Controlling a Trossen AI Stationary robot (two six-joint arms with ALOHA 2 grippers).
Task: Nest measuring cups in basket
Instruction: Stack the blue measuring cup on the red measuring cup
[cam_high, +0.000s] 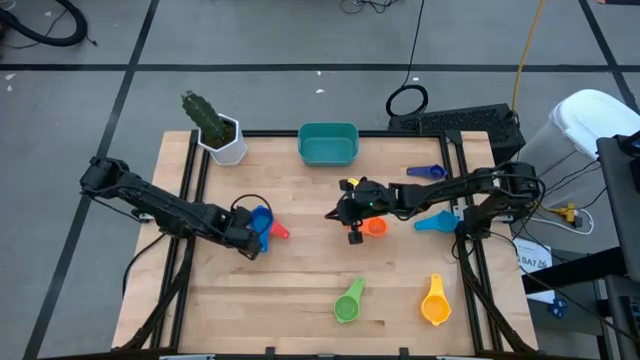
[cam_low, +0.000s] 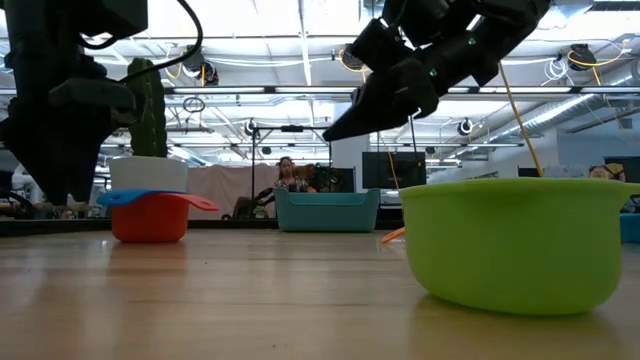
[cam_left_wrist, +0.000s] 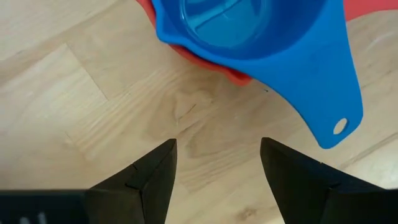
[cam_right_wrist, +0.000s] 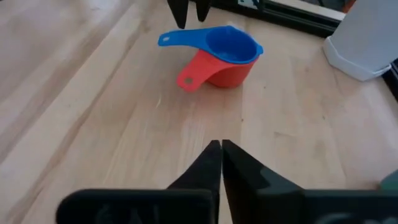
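Observation:
A blue measuring cup (cam_high: 261, 218) sits nested inside a red one (cam_high: 274, 231) on the table's left half; both also show in the right wrist view (cam_right_wrist: 231, 47) and the low view (cam_low: 150, 200). My left gripper (cam_left_wrist: 217, 149) is open and hovers just short of this pair, touching nothing. My right gripper (cam_right_wrist: 221, 148) is shut and empty, raised above the table's middle (cam_high: 333, 211), next to the orange cup (cam_high: 375, 227). The teal basket (cam_high: 328, 144) stands at the far edge. The green (cam_high: 348, 303), yellow (cam_high: 435, 301), light blue (cam_high: 434, 221) and dark blue (cam_high: 426, 172) cups lie on the wood.
A white pot with a green plant (cam_high: 222, 138) stands at the far left corner, beside the basket. Black rails (cam_high: 462, 190) run along the table's left and right sides. Bare wood lies in the near left part. A person (cam_low: 287, 175) sits in the room behind.

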